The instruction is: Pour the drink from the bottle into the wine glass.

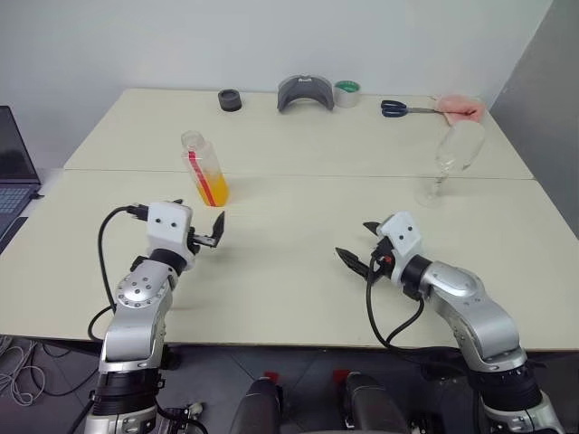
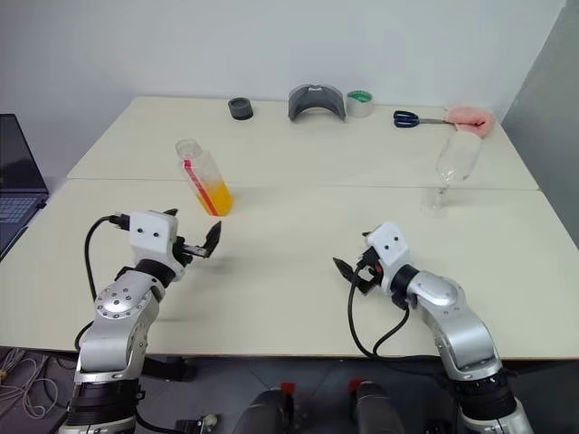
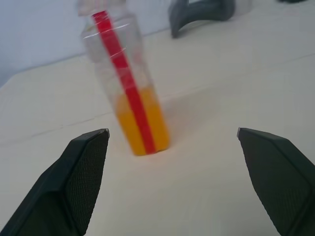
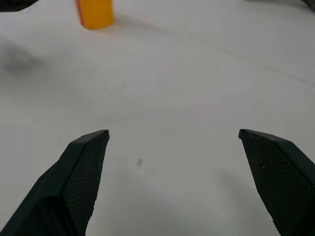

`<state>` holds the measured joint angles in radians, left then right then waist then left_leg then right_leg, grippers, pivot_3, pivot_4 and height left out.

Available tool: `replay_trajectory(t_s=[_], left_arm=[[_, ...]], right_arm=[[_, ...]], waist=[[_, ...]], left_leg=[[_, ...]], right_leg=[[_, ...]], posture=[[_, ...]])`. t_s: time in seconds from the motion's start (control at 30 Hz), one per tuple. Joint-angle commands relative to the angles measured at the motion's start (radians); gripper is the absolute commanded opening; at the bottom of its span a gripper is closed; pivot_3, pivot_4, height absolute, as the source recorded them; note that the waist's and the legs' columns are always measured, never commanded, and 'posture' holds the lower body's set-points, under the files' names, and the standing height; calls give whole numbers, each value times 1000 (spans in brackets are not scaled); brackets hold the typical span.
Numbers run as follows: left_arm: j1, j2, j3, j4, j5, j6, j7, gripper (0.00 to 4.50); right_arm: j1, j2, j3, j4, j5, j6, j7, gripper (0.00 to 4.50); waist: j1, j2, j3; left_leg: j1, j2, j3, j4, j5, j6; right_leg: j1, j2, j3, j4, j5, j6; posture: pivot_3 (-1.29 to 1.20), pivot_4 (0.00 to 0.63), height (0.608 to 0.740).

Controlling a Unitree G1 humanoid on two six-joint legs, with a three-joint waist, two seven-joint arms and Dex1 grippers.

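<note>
The bottle [image 1: 204, 168] stands upright on the cream table [image 1: 298, 271], left of centre, without a cap, a red strip down its side. The orange drink [image 1: 214, 191] fills its lower part. My left gripper [image 1: 210, 233] is open just in front of the bottle, apart from it; in the left wrist view the bottle [image 3: 125, 83] stands beyond the spread fingers [image 3: 83, 172]. The wine glass [image 1: 457, 152] stands on its foot at the far right, and its bowl looks empty. My right gripper [image 1: 359, 244] is open over bare table near the middle, well short of the glass.
Along the table's far edge lie a black ring [image 1: 230, 99], a grey curved piece [image 1: 306, 92], a tape roll [image 1: 346, 93], scissors [image 1: 403, 108] and a pink cloth [image 1: 460, 108]. A laptop [image 1: 14, 172] sits off the table's left side.
</note>
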<state>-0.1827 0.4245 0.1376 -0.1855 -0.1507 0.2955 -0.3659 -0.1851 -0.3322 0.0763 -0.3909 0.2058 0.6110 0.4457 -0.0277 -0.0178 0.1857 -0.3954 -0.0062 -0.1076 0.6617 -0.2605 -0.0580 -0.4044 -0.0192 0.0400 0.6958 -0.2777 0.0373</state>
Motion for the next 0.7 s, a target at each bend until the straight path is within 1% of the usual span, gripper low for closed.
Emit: replay_trajectory(t_s=[0.03, 0.13, 0.2, 0.27, 0.4, 0.5, 0.7], left_arm=[[-63, 59, -79, -83, -96, 35, -198, 4477], [-119, 95, -98, -59, -119, 35, -272, 4477], [-201, 126, -129, -7, -128, 19, -362, 4477], [-255, 136, -143, 38, -134, 9, -408, 4477], [-297, 132, -166, 65, -157, 25, -479, 4477], [-320, 120, -176, 87, -144, 6, -485, 4477], [-344, 117, -207, 112, -146, -25, -551, 4477]], right_arm=[[12, 66, -84, -25, -11, -13, -133, 4500], [-2, 93, -107, 16, -30, -63, -176, 4500], [-54, 122, -162, 114, -72, -131, -278, 4500], [-106, 134, -191, 198, -105, -159, -348, 4500], [-198, 136, -238, 330, -98, -220, -376, 4500], [-265, 130, -272, 432, -85, -248, -382, 4500], [-460, 67, -299, 800, -103, -406, -369, 4500]], waist=[[-1, 0, 0], [-7, 0, 0], [-8, 0, 0], [-8, 1, 1], [-12, 1, 1], [-13, 1, 1], [-18, 2, 1]], left_leg=[[0, 0, 0, 0, 0, 0], [1, 0, 1, -1, 2, -1], [2, 1, 2, -1, 2, -1], [2, 1, 2, -1, 4, 1], [3, 1, 4, -3, 5, 1], [2, 1, 4, -4, 5, 1], [1, 0, 5, -4, 5, 2]], right_leg=[[0, 0, 0, 0, 0, 0], [0, 1, 1, 0, 0, 1], [0, 2, 1, 0, -1, 2], [0, 3, 1, 0, 1, 4], [0, 3, 3, 0, 1, 3], [-1, 2, 3, -1, 3, -1], [-1, 1, 4, -3, 4, 0]], posture=[[0, 150, 740], [0, 150, 740], [0, 150, 740], [0, 150, 740], [0, 150, 740], [0, 150, 740], [0, 150, 740]])
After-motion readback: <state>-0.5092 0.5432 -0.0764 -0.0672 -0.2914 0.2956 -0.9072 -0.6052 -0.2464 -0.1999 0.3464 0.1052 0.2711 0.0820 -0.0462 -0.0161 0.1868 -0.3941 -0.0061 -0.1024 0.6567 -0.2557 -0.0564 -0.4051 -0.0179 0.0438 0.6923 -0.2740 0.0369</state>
